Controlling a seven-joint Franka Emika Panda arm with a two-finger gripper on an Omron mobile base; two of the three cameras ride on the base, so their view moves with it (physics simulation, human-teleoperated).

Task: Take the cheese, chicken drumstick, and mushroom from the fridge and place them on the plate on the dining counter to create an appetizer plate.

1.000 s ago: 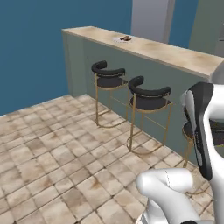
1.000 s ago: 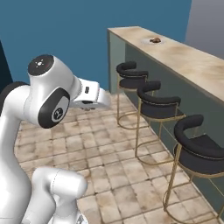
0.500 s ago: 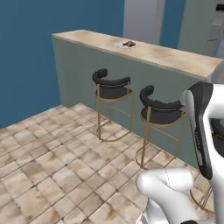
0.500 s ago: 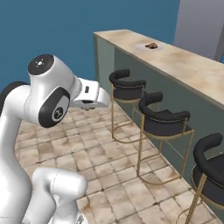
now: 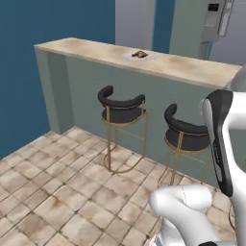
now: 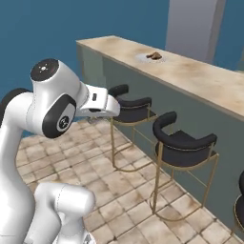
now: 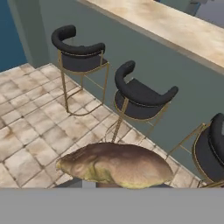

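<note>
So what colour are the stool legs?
Gold, clearest on the stool legs in the right base view.

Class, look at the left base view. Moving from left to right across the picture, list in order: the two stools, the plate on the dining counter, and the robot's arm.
Left black stool → plate on the dining counter → right black stool → robot's arm.

No readable text, label, brand, number or sign anywhere
</note>
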